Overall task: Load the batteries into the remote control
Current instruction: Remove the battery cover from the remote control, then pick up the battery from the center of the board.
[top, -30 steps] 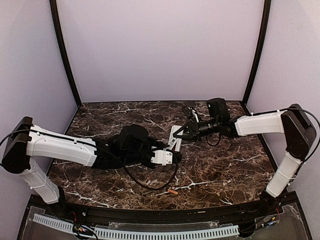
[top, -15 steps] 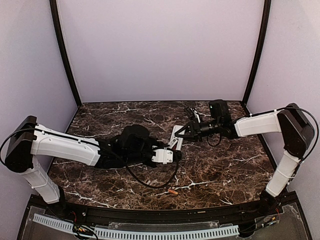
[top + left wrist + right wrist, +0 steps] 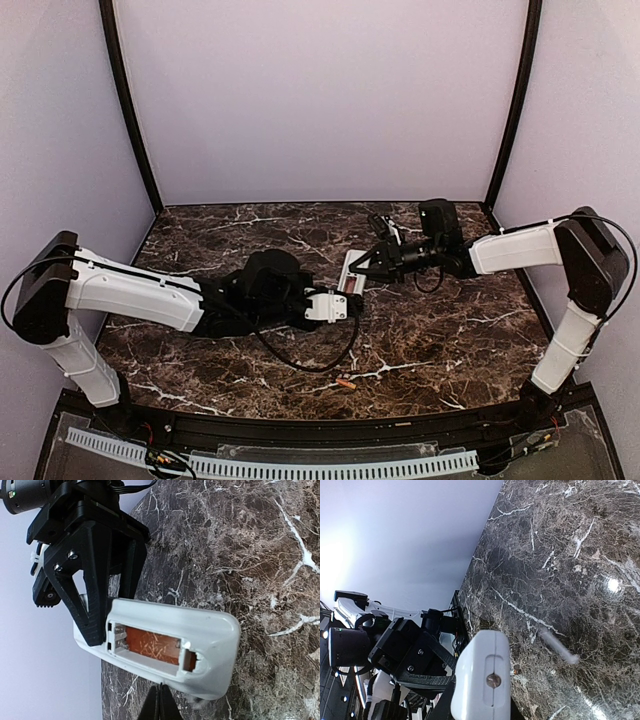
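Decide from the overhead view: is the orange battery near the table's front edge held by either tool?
No, the battery lies alone on the marble table, with nothing touching it.

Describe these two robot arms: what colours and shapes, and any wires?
Both the left arm and right arm have smooth white shells with chunky black joints and black wrists. Each ends in black triangular jaws with cut-outs and silver screws. A black cable loops out from the left wrist.
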`<action>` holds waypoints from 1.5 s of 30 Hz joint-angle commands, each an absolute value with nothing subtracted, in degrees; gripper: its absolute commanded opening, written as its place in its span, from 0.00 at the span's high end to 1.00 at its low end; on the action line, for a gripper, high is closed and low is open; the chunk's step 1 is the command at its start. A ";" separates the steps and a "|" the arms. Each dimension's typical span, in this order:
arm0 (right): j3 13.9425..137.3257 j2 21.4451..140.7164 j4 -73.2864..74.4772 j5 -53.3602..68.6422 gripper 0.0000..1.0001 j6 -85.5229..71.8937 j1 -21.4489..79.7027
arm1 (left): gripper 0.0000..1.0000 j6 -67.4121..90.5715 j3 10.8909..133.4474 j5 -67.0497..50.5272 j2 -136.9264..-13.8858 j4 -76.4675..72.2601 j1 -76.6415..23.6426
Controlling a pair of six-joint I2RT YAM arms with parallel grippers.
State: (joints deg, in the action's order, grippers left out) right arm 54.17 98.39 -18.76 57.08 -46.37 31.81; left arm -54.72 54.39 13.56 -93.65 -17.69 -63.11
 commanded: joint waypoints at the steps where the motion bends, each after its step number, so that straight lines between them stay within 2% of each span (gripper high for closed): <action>1: 53.46 98.92 -21.30 57.82 1.00 -46.51 31.49 | 1.00 -53.90 54.81 16.02 -93.73 -20.25 -62.66; 9: 52.04 98.15 -18.98 55.52 1.00 -43.19 29.47 | 0.99 -48.80 53.56 17.48 -92.31 -20.67 -61.24; 13: 50.60 97.26 -18.80 55.15 1.00 -41.85 28.87 | 0.95 -40.16 52.21 18.58 -89.26 -18.97 -60.86; 19: 48.19 94.33 -17.81 53.58 1.00 -39.51 28.74 | 0.77 -25.84 50.33 19.69 -83.60 -11.57 -60.15; 24: 46.19 91.52 -17.03 52.04 1.00 -37.26 28.67 | 0.50 -12.81 50.31 18.62 -79.20 -1.83 -59.83; 26: 44.81 89.94 -17.97 51.84 1.00 -36.93 28.70 | 0.44 -7.56 50.87 16.62 -77.87 4.64 -59.76; 29: 42.30 87.85 -20.24 51.99 1.00 -36.41 28.74 | 0.41 1.16 50.24 12.31 -75.93 11.63 -59.68; 34: 38.54 84.74 -23.83 52.21 1.00 -35.90 28.80 | 0.39 10.71 46.22 6.66 -72.38 13.96 -59.68; 41: 37.03 82.44 -22.97 50.86 1.00 -34.63 29.29 | 0.39 16.52 43.68 2.02 -73.93 17.67 -59.75; 45: 35.41 82.72 -25.04 50.14 1.00 -36.63 29.75 | 0.42 17.89 44.48 0.33 -76.45 20.46 -60.16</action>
State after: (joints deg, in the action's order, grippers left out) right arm 37.36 83.46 -21.39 51.35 -35.75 29.12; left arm 14.13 44.64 3.79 -74.59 15.55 -59.86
